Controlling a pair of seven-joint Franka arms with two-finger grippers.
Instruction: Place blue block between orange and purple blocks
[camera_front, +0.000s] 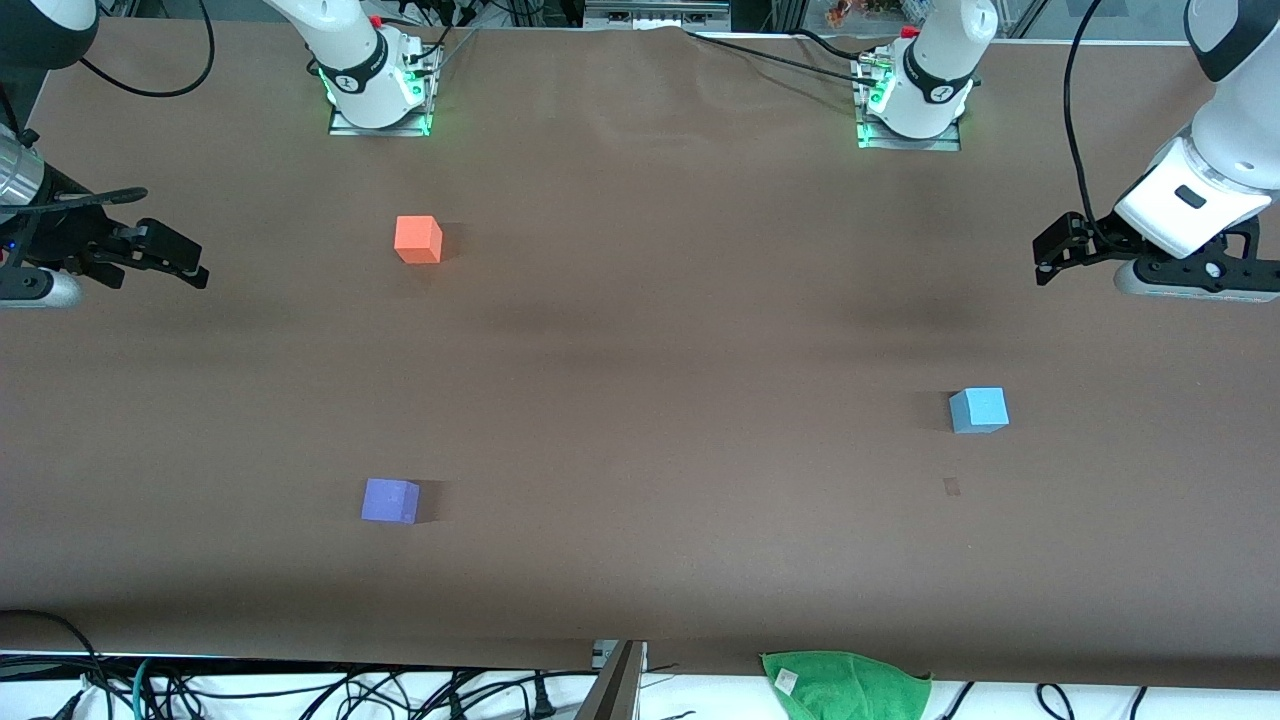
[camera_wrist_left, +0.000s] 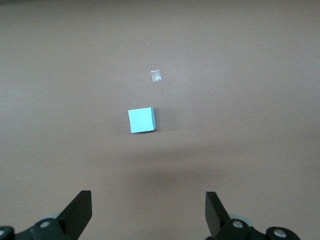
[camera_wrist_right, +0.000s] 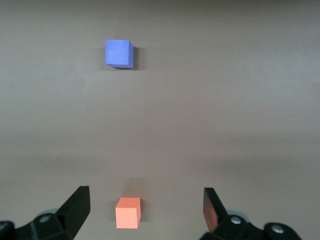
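The light sky-blue block (camera_front: 978, 410) sits on the brown table toward the left arm's end, and it also shows in the left wrist view (camera_wrist_left: 141, 120). The orange block (camera_front: 418, 239) sits toward the right arm's end, near the bases. The purple block (camera_front: 390, 500) lies nearer the front camera, roughly in line with the orange one. Both show in the right wrist view, orange (camera_wrist_right: 128, 212) and purple (camera_wrist_right: 119, 53). My left gripper (camera_front: 1050, 255) (camera_wrist_left: 148, 205) is open and empty, up in the air at its end of the table. My right gripper (camera_front: 185, 258) (camera_wrist_right: 146, 200) is open and empty at its end.
A small clear scrap (camera_front: 951, 486) lies on the table just nearer the front camera than the blue block, and also shows in the left wrist view (camera_wrist_left: 156, 75). A green cloth (camera_front: 845, 685) hangs at the table's front edge. Cables run along that edge.
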